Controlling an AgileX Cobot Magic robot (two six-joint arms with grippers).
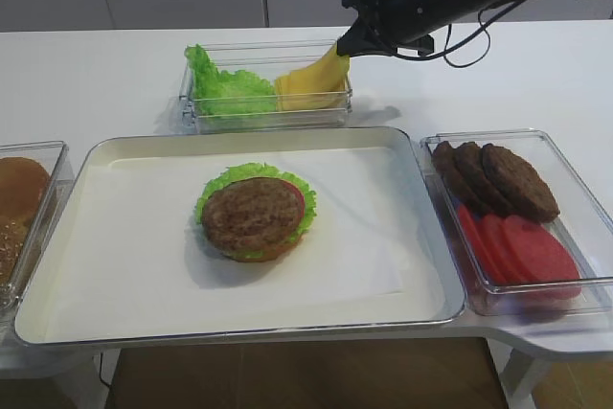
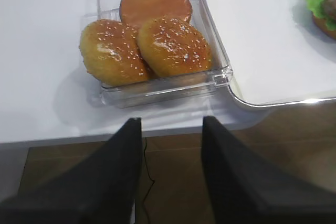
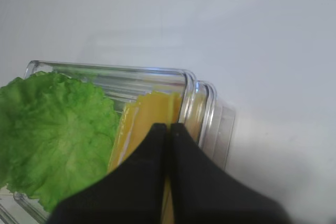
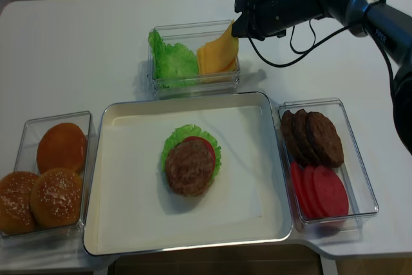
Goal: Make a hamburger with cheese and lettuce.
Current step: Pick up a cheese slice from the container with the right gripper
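The right gripper, jaws pinched on the upper corner of the cheese at the rear bin, has the hamburger lying forward and left on the tray; the left gripper hangs open.

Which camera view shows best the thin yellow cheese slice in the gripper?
The realsense exterior high view: the thin yellow cheese slice hangs lifted from the right gripper. The other exterior view shows it similarly; the right wrist view shows mostly its edge; the left wrist view shows none.
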